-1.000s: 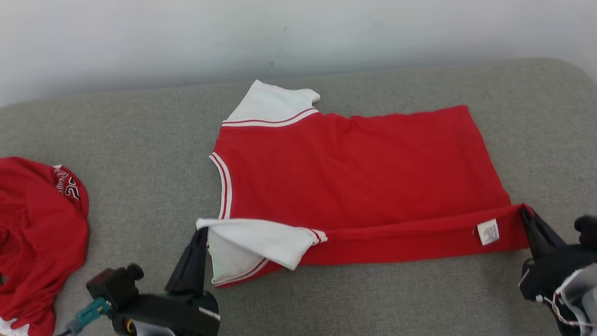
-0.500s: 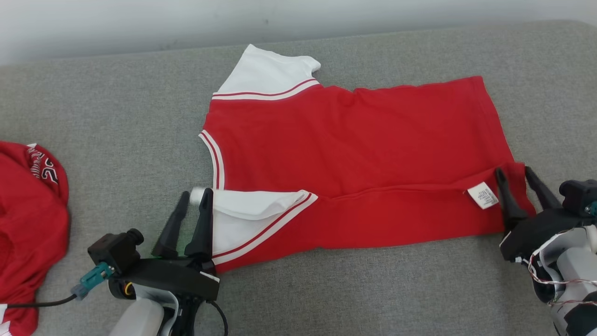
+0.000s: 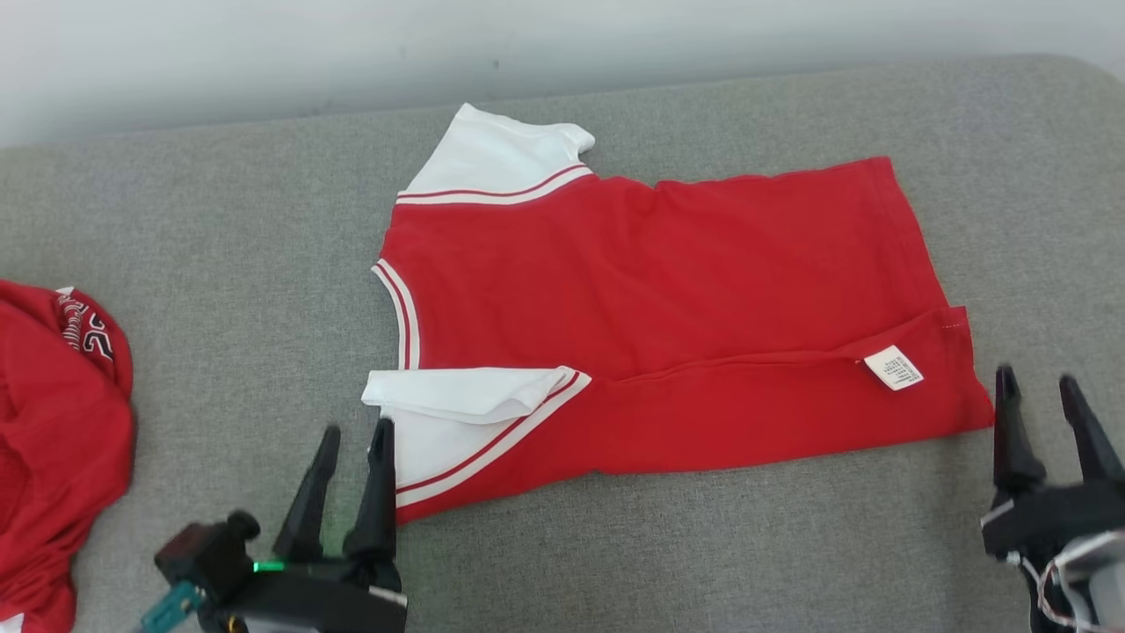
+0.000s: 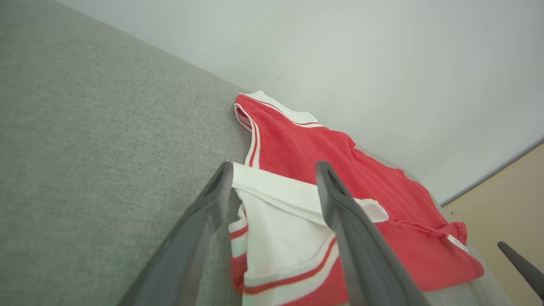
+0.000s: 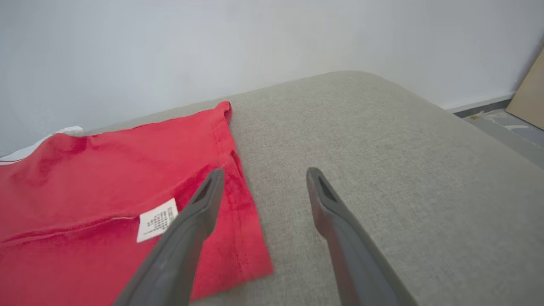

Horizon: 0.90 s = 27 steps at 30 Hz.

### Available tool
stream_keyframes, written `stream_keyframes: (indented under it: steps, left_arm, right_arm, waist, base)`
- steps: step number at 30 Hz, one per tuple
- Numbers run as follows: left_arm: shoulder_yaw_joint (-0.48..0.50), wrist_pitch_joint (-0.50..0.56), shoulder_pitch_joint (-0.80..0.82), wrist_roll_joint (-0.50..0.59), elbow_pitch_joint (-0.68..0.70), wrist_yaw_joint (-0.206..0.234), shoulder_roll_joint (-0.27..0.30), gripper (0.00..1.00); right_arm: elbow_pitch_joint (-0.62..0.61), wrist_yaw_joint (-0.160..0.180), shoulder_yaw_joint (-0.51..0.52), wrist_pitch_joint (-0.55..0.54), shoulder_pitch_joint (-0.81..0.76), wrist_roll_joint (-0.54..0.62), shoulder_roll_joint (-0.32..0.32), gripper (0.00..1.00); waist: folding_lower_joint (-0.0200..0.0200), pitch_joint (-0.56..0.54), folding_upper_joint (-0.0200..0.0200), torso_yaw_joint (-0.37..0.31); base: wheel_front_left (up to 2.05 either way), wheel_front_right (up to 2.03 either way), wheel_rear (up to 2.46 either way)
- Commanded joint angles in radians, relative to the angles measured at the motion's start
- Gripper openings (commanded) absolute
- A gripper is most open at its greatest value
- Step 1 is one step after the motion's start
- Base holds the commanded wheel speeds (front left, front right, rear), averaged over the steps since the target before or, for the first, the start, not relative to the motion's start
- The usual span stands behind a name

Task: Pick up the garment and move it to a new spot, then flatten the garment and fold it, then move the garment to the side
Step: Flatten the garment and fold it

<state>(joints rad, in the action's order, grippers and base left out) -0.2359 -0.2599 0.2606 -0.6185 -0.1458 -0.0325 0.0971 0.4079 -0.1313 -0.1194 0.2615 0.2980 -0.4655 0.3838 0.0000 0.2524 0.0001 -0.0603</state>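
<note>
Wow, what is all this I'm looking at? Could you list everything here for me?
Shirt: one, red with white sleeves, lying flat mid-cushion, near side folded over.
Label: one, white, on the folded strip near the hem.
Other garment: one, red, bunched at the cushion's left edge.
Cushion: one, grey, under everything.
Wall: one, pale, behind the cushion.
Left gripper: one, dark, open, by the near white sleeve.
Right gripper: one, dark, open, beside the hem corner.

Edge-cropped red cloth [image 3: 61, 440], perhaps shirt
</note>
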Motion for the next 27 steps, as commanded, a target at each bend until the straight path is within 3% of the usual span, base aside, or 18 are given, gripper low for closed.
stream_keyframes:
  steps: [1, 10, 13, 24, 25, 26, 27]
  left_arm:
    - [0.001, 0.006, -0.036, -0.002, 0.013, 0.010, 0.004, 1.00]
    - [-0.007, 0.087, -0.128, -0.048, 0.044, 0.059, -0.001, 1.00]
    - [-0.024, 0.128, -0.115, -0.063, 0.035, 0.055, -0.005, 1.00]
    - [-0.060, 0.240, -0.031, -0.071, -0.111, 0.119, -0.019, 1.00]
    - [-0.067, 0.249, -0.029, -0.071, -0.118, 0.119, -0.020, 0.87]
    - [-0.071, 0.251, -0.029, -0.071, -0.122, 0.119, -0.021, 0.55]
    - [-0.075, 0.252, -0.028, -0.071, -0.123, 0.118, -0.022, 0.15]
  right_arm:
    - [-0.006, 0.001, 0.012, 0.004, -0.031, -0.007, -0.010, 1.00]
    - [0.025, 0.001, 0.008, 0.005, -0.054, -0.091, -0.034, 1.00]
    - [0.047, 0.001, -0.014, 0.005, -0.041, -0.108, -0.029, 1.00]
    - [0.141, 0.001, -0.075, 0.005, 0.023, -0.142, -0.041, 1.00]
    - [0.152, 0.001, -0.080, 0.005, 0.029, -0.148, -0.043, 1.00]
    - [0.165, 0.001, -0.083, 0.004, 0.032, -0.153, -0.048, 1.00]
    - [0.176, 0.001, -0.087, 0.005, 0.035, -0.157, -0.050, 1.00]
  waist:
    - [0.0000, -0.011, -0.0001, -0.003]
    - [0.0000, -0.023, -0.0001, -0.005]
    - [0.0000, -0.018, -0.0001, 0.001]
    - [0.0000, 0.005, -0.0001, -0.003]
    - [0.0000, 0.006, -0.0001, -0.004]
    - [0.0000, 0.006, -0.0001, -0.004]
    - [0.0000, 0.005, -0.0001, -0.005]
  base:
    - [0.00, 0.00, 0.00]
    - [0.00, 0.00, 0.00]
    - [0.00, 0.00, 0.00]
    - [0.00, 0.00, 0.00]
    - [0.00, 0.00, 0.00]
    - [0.00, 0.00, 0.00]
    - [0.00, 0.00, 0.00]
